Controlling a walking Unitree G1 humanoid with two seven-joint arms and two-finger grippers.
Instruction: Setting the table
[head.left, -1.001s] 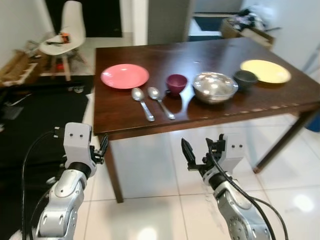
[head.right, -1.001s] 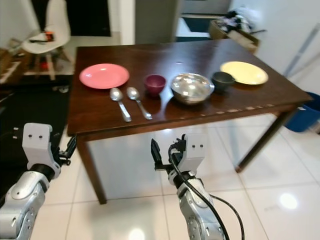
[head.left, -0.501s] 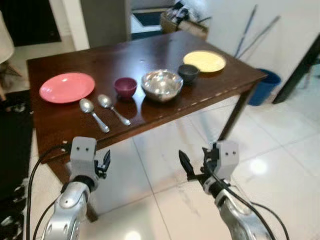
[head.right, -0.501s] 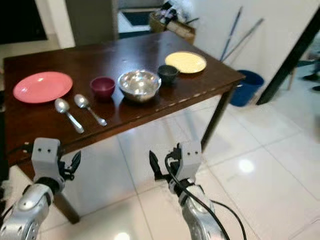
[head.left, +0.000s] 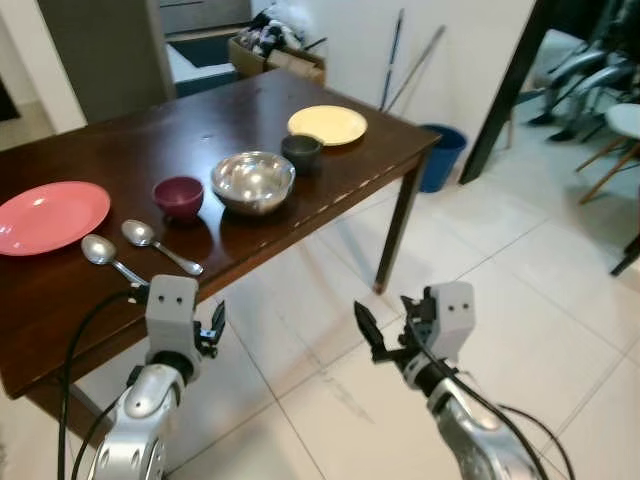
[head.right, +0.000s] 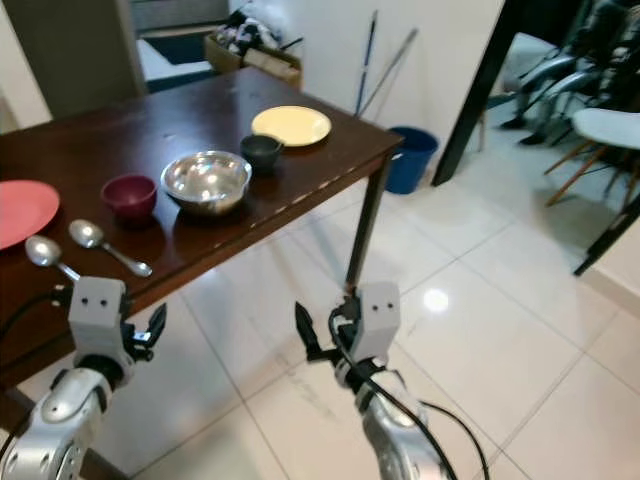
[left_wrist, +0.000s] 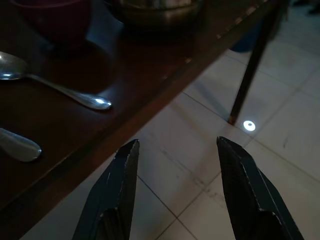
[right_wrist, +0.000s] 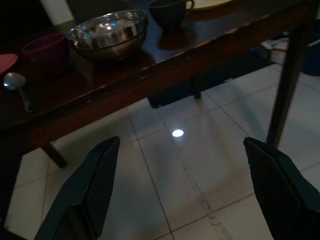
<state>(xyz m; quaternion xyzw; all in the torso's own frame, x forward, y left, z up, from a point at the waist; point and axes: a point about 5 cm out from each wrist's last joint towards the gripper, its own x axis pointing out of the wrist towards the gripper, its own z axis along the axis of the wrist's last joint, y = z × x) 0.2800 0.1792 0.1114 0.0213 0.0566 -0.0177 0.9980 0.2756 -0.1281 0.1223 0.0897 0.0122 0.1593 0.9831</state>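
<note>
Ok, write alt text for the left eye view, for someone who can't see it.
A dark wooden table carries a pink plate, two spoons, a maroon cup, a steel bowl, a dark cup and a yellow plate. Both empty end effectors, left and right, hang open over white floor tiles beside the table's near edge.

Table (head.left: 330, 175) near edge bare of dishes past the steel bowl (head.left: 252, 180) toward its right corner, the two spoons (head.left: 150, 245) crowd the near edge at left, and white floor (head.left: 480, 260) beyond the right end is open up to the blue bin (head.left: 443, 155).
</note>
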